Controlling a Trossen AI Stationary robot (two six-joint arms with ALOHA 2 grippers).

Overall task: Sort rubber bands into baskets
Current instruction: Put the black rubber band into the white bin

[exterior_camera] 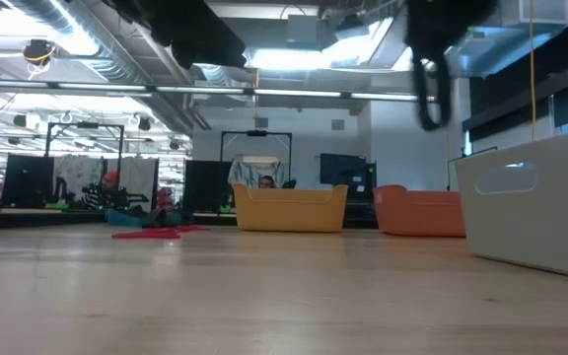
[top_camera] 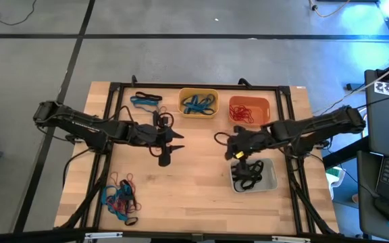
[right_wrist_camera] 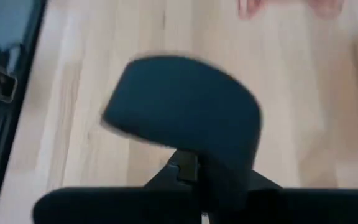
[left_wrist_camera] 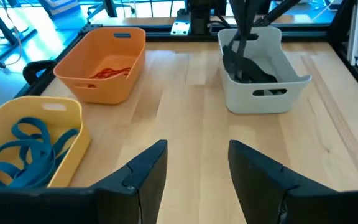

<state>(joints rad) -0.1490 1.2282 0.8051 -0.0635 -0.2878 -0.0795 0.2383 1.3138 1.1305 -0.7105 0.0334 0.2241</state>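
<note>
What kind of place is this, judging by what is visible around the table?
Probably a robotics lab or workshop in a large industrial-style hall. The wooden table stands in a black metal frame on a bare concrete floor. Exposed ceiling ducts and more black equipment frames show behind.

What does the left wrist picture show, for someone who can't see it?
Two dark open fingers of the left gripper hover over a wooden table. Ahead sit a yellow basket of blue rubber bands, an orange basket of red bands, and a grey basket of black bands.
</note>
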